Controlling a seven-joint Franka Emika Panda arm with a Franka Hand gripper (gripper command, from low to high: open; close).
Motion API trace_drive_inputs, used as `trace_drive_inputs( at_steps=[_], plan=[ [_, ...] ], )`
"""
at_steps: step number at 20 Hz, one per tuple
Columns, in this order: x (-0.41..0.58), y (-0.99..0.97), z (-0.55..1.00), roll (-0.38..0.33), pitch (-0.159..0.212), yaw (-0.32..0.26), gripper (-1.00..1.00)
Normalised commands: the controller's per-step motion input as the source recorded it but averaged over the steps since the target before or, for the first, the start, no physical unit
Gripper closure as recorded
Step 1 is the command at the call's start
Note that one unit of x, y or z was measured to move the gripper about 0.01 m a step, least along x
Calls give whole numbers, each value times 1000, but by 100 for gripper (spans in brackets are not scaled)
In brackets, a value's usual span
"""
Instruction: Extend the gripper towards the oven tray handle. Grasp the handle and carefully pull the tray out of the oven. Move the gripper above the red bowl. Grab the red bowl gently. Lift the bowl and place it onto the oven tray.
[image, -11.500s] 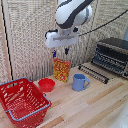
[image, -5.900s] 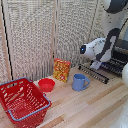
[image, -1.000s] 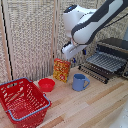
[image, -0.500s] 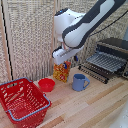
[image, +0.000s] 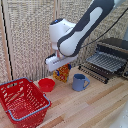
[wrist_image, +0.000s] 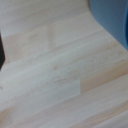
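The small red bowl (image: 46, 85) sits on the wooden table between the red basket and the blue mug. My gripper (image: 61, 69) hangs under the white arm, above the table and just to the exterior view's right of the bowl, in front of an orange box; its fingers are too blurred to read. At the exterior view's right stands the oven (image: 114, 49), with the tray (image: 104, 62) drawn out in front of it and the oven tray handle (image: 93, 72) along its near edge. The wrist view shows only bare wood and a blue shape; the bowl is out of that view.
A blue mug (image: 79, 82) stands to the right of the bowl and shows as a blue patch (wrist_image: 112, 20) in the wrist view. A large red wire basket (image: 22, 102) fills the near left. An orange box (image: 63, 75) stands behind the gripper. A wicker screen backs the table.
The arm has swung away from the oven toward the exterior view's left, and the gripper has come nearer the red bowl. The tray stays drawn out.
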Motion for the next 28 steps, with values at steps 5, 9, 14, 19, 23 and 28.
trace_drive_inputs(
  at_steps=[5,9,14,19,23,28],
  plan=[
    [512,78,-151,89,-60,-190,-100],
    [613,95,-9,55,-61,-158,-100],
    [523,119,-151,49,-18,-145,-100],
    [290,210,-262,20,9,-132,-100],
    [88,174,-261,-2,26,-87,-100],
    [-13,70,-190,-43,37,-69,-100]
  ],
)
